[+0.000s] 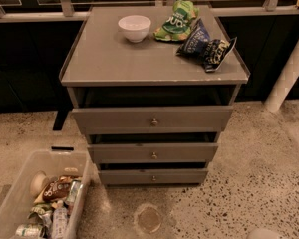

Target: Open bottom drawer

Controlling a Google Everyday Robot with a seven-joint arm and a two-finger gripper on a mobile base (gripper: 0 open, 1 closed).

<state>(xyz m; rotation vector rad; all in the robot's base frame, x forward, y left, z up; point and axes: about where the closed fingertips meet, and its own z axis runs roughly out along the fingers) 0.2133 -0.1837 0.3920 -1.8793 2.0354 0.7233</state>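
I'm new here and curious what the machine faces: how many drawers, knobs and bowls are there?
Drawers: 3 (top drawer, middle drawer, bottom drawer)
Knobs: 3
Bowls: 1
End effector: 1, just entering view
Total: 8

The cabinet (pixel 119 59) stands at the centre of the floor, backed against a rail (pixel 35 16). On its top, the bowl (pixel 134 28) sits at the rear, left of centre. The rear chip bag (pixel 177 21) lies just right of the bowl. The front chip bag (pixel 207 44) lies right of and before the rear one, near the right edge. Below the top, three fronts are stacked: the top drawer (pixel 189 118), the middle drawer (pixel 189 153), and the bottom drawer (pixel 184 177) nearest the floor. A bin (pixel 52 156) stands on the floor at front left and holds packaged items (pixel 50 203). A floor plate (pixel 149 219) lies before the cabinet. A post (pixel 289 73) stands to the right. The gripper is just entering the camera view.
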